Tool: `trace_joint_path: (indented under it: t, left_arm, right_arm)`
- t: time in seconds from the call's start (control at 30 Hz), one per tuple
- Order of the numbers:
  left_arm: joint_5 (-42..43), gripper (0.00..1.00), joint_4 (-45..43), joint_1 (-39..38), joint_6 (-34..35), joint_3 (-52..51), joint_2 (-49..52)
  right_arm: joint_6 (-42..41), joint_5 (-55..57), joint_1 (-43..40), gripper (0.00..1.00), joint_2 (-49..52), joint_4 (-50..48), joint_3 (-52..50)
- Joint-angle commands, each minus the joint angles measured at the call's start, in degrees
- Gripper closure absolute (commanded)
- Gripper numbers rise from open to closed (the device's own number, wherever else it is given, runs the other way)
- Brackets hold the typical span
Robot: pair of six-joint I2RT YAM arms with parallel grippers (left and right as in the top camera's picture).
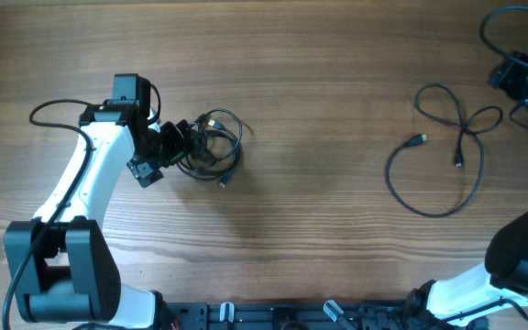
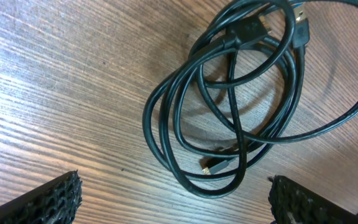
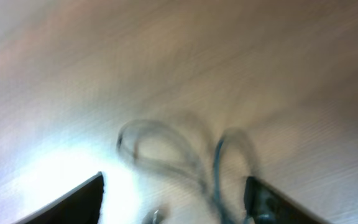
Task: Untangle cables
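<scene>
While the left fingers (image 2: 48, 199) stand spread wide with nothing held, the coiled cable bundle (image 2: 229, 106) lies on the tabletop (image 1: 319, 229) just ahead of them, left of centre. The right fingers (image 3: 73, 199) are also wide and empty, with the loose looped cable (image 3: 166, 149) ahead of them at far right, blurred.

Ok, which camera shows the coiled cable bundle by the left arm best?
Left wrist: the coiled bundle fills it, sharp, loops and plugs distinct. Overhead shows it small, beside the left tool. Right wrist shows only a blurred loose cable, not the bundle.
</scene>
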State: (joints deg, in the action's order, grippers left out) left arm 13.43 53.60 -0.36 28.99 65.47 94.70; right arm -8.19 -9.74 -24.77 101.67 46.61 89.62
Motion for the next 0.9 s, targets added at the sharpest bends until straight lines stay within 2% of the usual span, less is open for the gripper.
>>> trace_joint_path:
  t: [0.0,0.03,0.17,0.27,0.3,0.37,0.4,0.5,0.53,0.57,0.6,0.7,0.87]
  left_arm:
    - [0.3,0.00,-0.2,0.2,-0.3,0.2,0.2]
    - [0.2,0.00,-0.3,0.2,-0.3,0.2,0.2]
    - [0.2,0.00,-0.3,0.2,-0.3,0.2,0.2]
    - [0.2,0.00,-0.4,0.2,-0.3,0.2,0.2]
    - [0.1,0.00,-0.4,0.2,-0.3,0.2,0.2]
    - [0.0,0.00,-0.4,0.2,-0.3,0.2,0.2]
    - [0.0,0.00,-0.4,0.2,-0.3,0.2,0.2]
    - [0.0,0.00,-0.3,0.2,-0.3,0.2,0.2]
    - [0.0,0.00,-0.3,0.2,-0.3,0.2,0.2]
    - [0.0,0.00,-0.4,0.2,-0.3,0.2,0.2]
    - [0.0,0.00,-0.4,0.2,-0.3,0.2,0.2]
    - [0.0,0.00,-0.3,0.2,-0.3,0.2,0.2]
    - [0.1,0.00,-0.1,0.2,-0.3,0.1,0.2]
  right_arm:
    - [-1.0,-2.7,5.0,0.03,0.2,7.7,-2.1]
    - [-3.9,-1.3,7.5,0.00,0.2,8.7,-4.1]
    - [-5.0,-4.3,13.6,0.01,0.2,5.2,-11.1]
    - [-15.2,7.6,15.9,0.15,0.2,4.2,-18.1]
    - [-16.0,9.6,16.2,0.23,0.2,1.4,-21.6]
    - [-16.0,9.5,16.2,0.57,0.2,-6.2,-27.4]
    - [-16.0,9.6,16.2,0.65,0.2,-11.4,-30.3]
    - [-16.0,10.1,16.2,0.60,0.2,-25.0,-37.5]
    - [-16.0,11.5,16.2,0.64,0.2,-28.8,-39.3]
    - [-16.0,15.0,16.2,0.91,0.2,-30.0,-39.6]
    - [-16.0,18.8,16.2,0.96,0.2,-31.3,-39.6]
    - [-15.7,29.2,14.8,0.96,0.2,-34.1,-39.6]
    - [-10.9,28.1,5.9,0.96,0.2,-43.4,-39.4]
